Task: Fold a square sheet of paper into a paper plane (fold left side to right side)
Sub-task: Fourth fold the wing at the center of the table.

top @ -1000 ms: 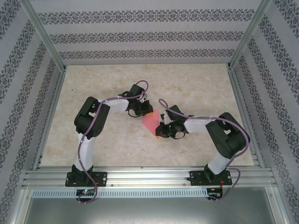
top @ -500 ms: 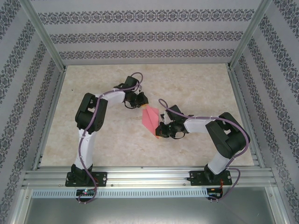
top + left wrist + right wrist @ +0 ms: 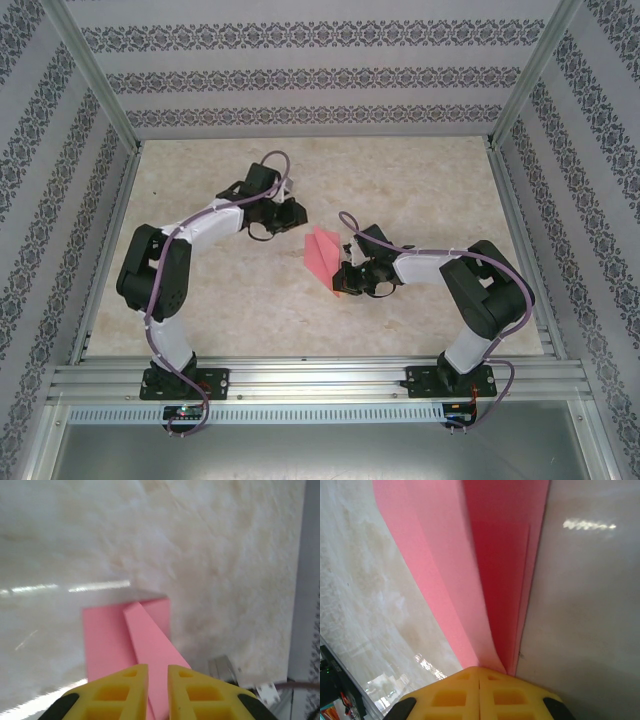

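Observation:
The salmon-pink sheet of paper (image 3: 320, 256) lies mid-table, folded into a narrow pointed plane shape with one flap (image 3: 150, 640) standing up from the flat layer (image 3: 105, 640). My right gripper (image 3: 343, 283) is shut on its near pointed end, and in the right wrist view the folded layers (image 3: 450, 570) run straight out of the closed fingertips (image 3: 479, 670). My left gripper (image 3: 297, 213) hovers behind and left of the paper, apart from it. A narrow gap shows between its yellow fingers (image 3: 158, 667), with nothing held in it.
The marble-patterned table (image 3: 430, 190) is boxed in by patterned walls and aluminium posts. A metal rail (image 3: 320, 380) carrying both arm bases runs along the near edge. Bare table lies to the left, right and back of the paper.
My left arm has drawn back and to the left, off the paper, with its fingers parting slightly. The paper's flap has sprung up. The right gripper has stayed put.

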### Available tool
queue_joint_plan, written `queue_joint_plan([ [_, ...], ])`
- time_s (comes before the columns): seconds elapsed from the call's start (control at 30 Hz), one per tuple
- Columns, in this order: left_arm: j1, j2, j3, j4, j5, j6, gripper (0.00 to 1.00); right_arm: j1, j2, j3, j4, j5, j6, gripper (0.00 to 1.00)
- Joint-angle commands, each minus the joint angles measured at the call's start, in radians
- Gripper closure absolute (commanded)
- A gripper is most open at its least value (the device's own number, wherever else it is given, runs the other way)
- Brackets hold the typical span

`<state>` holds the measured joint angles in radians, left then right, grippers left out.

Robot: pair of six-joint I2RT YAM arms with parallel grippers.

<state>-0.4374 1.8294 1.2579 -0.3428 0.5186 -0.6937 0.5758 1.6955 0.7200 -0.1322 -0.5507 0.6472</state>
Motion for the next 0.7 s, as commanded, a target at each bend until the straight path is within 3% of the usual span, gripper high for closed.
queue_joint_plan([
  [0.0,-0.06,0.014,-0.041,0.105,0.048,-0.044,0.81,0.013,0.069,-0.028,-0.116,0.109,-0.027,0.93],
  [0.33,-0.103,0.201,0.06,0.099,0.06,-0.033,0.82,0.011,0.065,-0.028,-0.13,0.121,-0.031,0.93],
  [0.67,-0.101,0.315,0.142,-0.027,-0.067,0.009,0.83,0.012,0.045,-0.034,-0.126,0.114,-0.037,0.92],
])
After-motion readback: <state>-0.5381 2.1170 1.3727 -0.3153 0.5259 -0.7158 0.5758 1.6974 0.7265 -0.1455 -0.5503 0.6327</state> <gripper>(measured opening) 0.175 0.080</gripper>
